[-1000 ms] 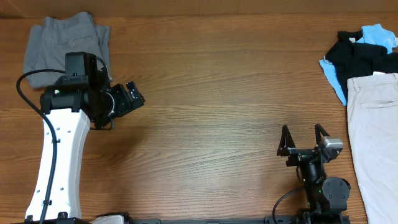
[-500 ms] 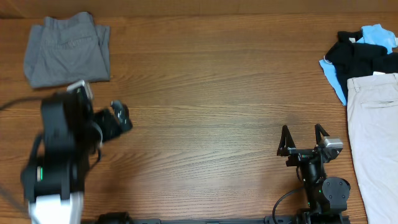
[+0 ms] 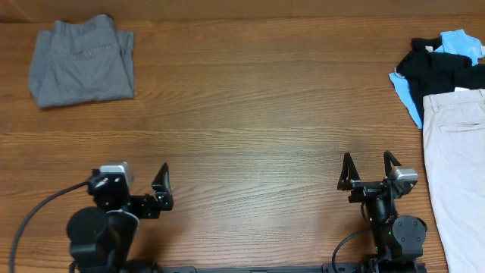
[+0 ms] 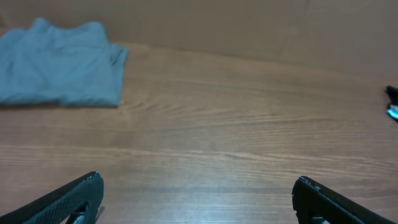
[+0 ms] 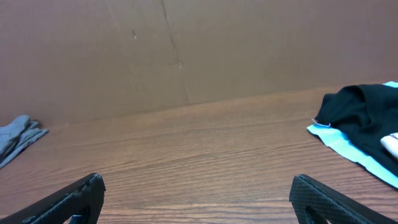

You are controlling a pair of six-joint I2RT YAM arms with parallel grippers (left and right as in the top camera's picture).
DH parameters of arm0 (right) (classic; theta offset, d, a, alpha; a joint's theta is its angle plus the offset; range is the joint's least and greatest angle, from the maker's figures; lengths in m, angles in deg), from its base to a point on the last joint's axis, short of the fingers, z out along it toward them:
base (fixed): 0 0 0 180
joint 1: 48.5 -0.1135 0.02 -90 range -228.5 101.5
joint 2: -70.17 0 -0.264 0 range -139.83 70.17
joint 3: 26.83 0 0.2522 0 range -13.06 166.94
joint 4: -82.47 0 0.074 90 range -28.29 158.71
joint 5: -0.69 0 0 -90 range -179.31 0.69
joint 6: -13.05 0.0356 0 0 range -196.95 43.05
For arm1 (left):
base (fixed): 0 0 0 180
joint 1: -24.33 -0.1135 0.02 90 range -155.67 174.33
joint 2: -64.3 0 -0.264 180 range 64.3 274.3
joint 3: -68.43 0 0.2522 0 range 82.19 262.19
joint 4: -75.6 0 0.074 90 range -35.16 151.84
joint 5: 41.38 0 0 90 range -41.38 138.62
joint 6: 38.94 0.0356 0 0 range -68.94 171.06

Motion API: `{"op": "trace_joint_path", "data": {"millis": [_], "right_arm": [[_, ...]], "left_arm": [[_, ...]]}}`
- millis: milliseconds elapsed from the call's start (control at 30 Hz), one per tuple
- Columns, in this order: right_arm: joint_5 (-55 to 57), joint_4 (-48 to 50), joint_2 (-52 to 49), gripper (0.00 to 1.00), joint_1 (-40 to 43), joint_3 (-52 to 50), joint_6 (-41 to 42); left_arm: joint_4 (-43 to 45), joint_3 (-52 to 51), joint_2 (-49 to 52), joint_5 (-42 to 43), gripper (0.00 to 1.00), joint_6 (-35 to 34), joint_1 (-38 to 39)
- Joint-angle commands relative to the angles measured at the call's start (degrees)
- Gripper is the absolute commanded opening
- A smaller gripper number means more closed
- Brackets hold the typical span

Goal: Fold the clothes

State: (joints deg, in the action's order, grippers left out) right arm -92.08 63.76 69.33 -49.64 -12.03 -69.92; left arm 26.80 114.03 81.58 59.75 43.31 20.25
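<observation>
grey trousers [image 3: 82, 62] folded, far-left corner — untouched; left fingers [image 4: 71, 198] spread apart; right fingers [image 3: 345, 174] spread apart

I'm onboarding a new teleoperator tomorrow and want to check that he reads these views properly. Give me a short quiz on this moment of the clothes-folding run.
1. True or false: the grey trousers lie spread out flat in the middle of the table.
2. Pick one. What does the left gripper hold? A: the grey trousers. B: nothing. C: a black garment.
3. Fill in: the right gripper has its jaws ___.

Key
1. False: they sit as a folded bundle at the far left corner.
2. B: its fingers stand wide apart over bare wood.
3. Open.
</observation>
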Motion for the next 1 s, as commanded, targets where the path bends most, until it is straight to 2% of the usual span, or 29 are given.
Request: {"op": "trace_joint_path", "data": {"millis": [0, 167, 267, 533, 800, 967], "right_arm": [[-0.35, 0.37, 0.61, 1.0, 0.26, -0.59, -0.42], [-0.35, 0.37, 0.61, 1.0, 0.26, -0.59, -0.39], [-0.35, 0.37, 0.63, 1.0, 0.26, -0.59, -0.42], [-0.35, 0.37, 0.61, 1.0, 0.26, -0.59, -0.39], [-0.35, 0.37, 0.61, 1.0, 0.26, -0.59, -0.42], [-0.35, 0.37, 0.61, 1.0, 0.26, -0.59, -0.42]], "left_arm": [[3.43, -5.38, -0.46, 3.54, 1.0, 2.58, 0.35], [10.36, -12.11, -2.67, 5.01, 1.0, -1.31, 0.42], [13.88, -15.34, -4.9, 4.98, 1.0, -1.42, 0.42], [19.71, -21.33, -10.23, 6.97, 1.0, 6.69, 0.42], [32.13, -30.23, -14.49, 6.95, 1.0, 7.13, 0.66], [32.74, -31.54, -16.26, 6.29, 1.0, 9.55, 1.55]]}}
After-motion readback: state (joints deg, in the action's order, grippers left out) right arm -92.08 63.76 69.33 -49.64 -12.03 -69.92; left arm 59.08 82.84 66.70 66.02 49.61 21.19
